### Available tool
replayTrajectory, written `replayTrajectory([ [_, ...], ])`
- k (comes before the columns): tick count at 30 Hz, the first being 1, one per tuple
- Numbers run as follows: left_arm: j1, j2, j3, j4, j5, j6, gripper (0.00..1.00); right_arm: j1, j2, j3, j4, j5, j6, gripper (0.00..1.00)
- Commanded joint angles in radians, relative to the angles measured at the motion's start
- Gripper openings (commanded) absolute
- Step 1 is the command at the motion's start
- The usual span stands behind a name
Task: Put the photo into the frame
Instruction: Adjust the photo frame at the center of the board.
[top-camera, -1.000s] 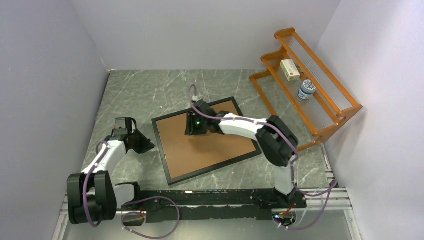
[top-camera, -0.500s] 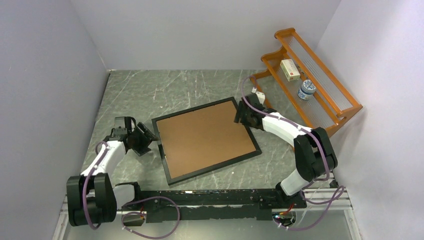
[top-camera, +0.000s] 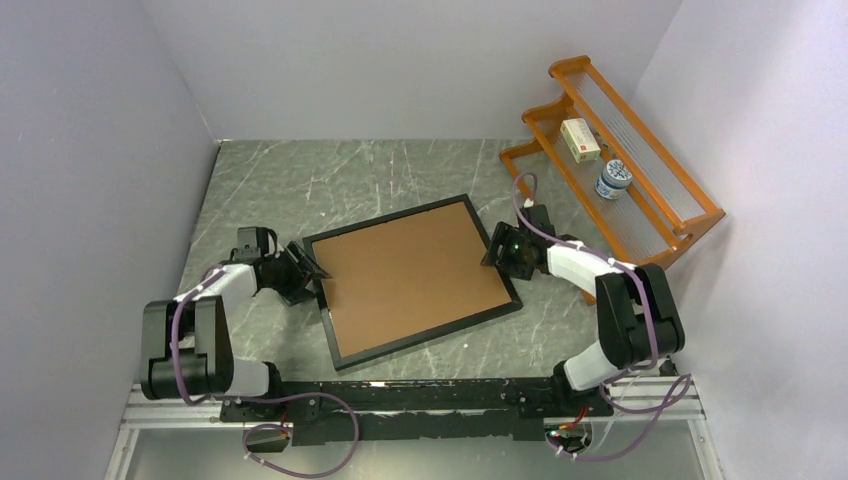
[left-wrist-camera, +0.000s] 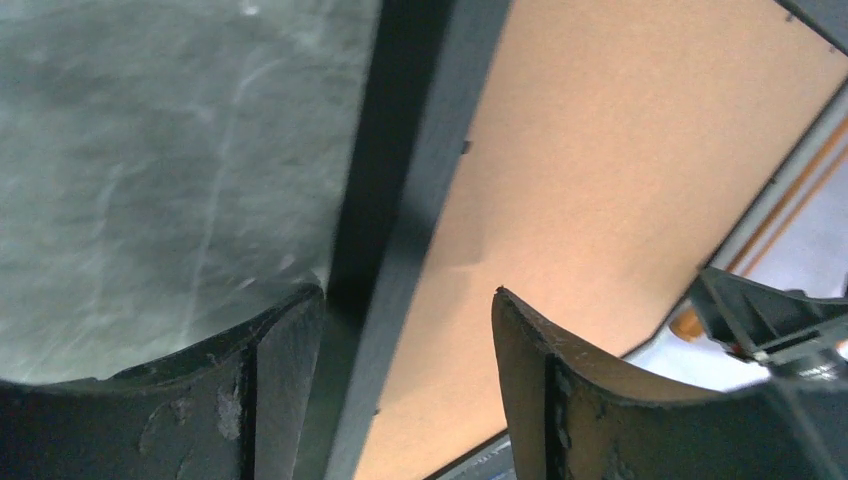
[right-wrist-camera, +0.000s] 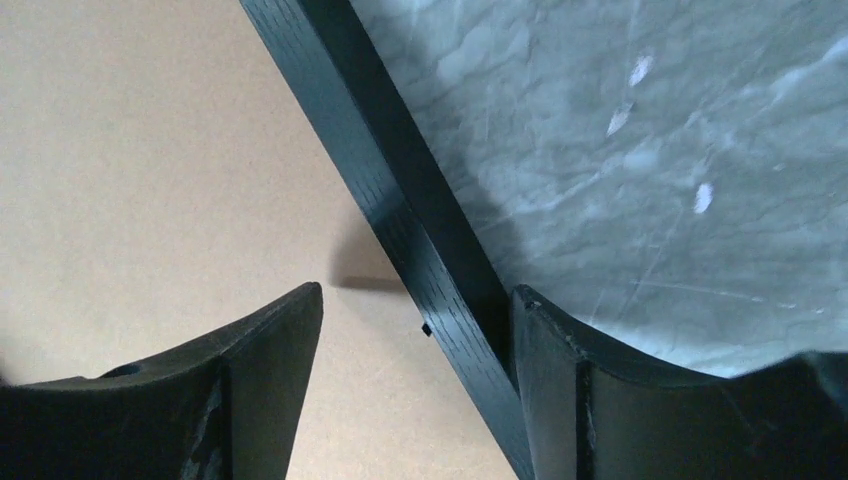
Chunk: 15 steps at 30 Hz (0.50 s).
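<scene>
The frame (top-camera: 412, 274) lies flat on the table, its brown back board up and its thin black rim all round. The photo is hidden from every view. My left gripper (top-camera: 312, 275) is at the frame's left edge and open. In the left wrist view the left gripper (left-wrist-camera: 408, 295) straddles the black rim (left-wrist-camera: 400, 160), one finger over the table and one over the board. My right gripper (top-camera: 497, 252) is open at the right edge. In the right wrist view the right gripper (right-wrist-camera: 419, 290) straddles the rim (right-wrist-camera: 370, 140) the same way.
An orange wooden rack (top-camera: 640, 200) stands at the back right, just beyond the right arm, with a white box (top-camera: 580, 139) and a blue-and-white jar (top-camera: 612, 180) on its shelves. Grey walls close in the marble table (top-camera: 300, 180) on three sides.
The right gripper left the middle of the back board, swung to the frame's right edge and opened. The left gripper moved right to the frame's left edge and opened.
</scene>
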Motion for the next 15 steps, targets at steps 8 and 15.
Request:
replayTrajectory([
  [8, -0.005, 0.275, 0.162, 0.342, 0.320, -0.074, 0.63, 0.005, -0.181, -0.187, 0.081, -0.298, 0.104, 0.64],
  [15, -0.039, 0.485, 0.300, 0.448, 0.367, -0.115, 0.60, 0.105, -0.274, -0.349, 0.190, -0.379, 0.245, 0.63],
])
